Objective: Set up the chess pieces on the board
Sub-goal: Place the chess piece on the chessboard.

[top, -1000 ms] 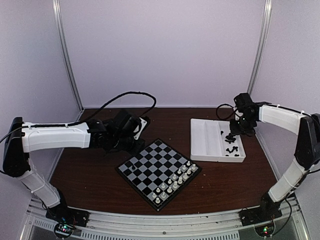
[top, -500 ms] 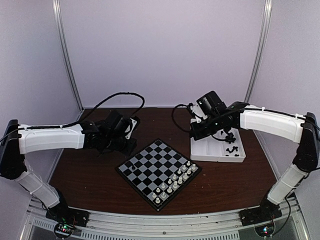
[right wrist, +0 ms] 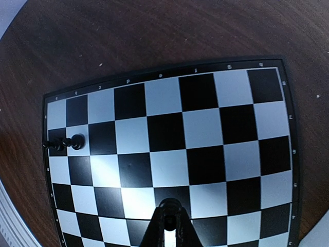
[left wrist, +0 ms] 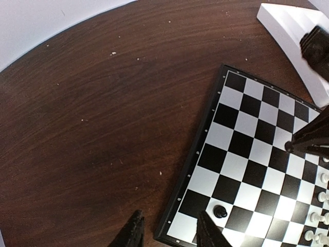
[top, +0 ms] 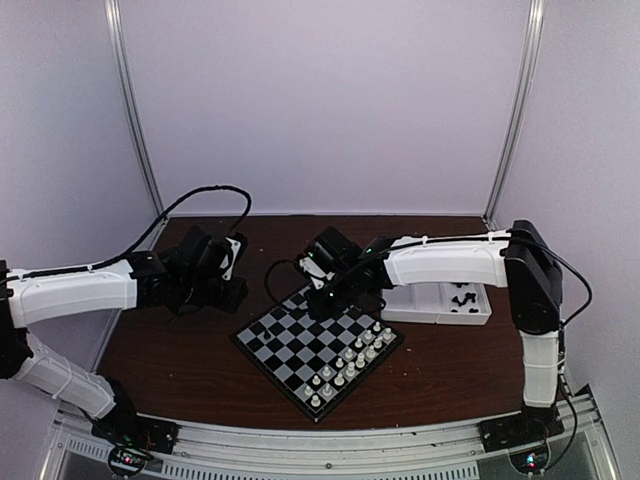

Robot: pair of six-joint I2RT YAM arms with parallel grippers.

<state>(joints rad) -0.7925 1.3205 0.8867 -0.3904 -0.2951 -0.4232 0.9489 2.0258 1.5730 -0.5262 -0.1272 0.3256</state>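
Two black chessmen stand near the board's [top: 290, 340] left corner; other chessmen [top: 462, 297] lie in the white tray [top: 470, 318], partly hidden by the right arm [top: 440, 262]. Over the board the right gripper [right wrist: 169, 208] is pinched shut on a black chessman. The left gripper [left wrist: 169, 215] hangs half-open, empty.

**Right arm crosses from tray to board**

A second ago the right gripper [top: 322, 292] hung over the white tray [top: 440, 305], to the right of the board [top: 290, 345]. Now it sits above the board's far corner, jaws together. The left gripper [top: 228, 292] has drawn back leftward from the board's far-left edge and is now farther from the board, over the bare worktop [top: 180, 350].
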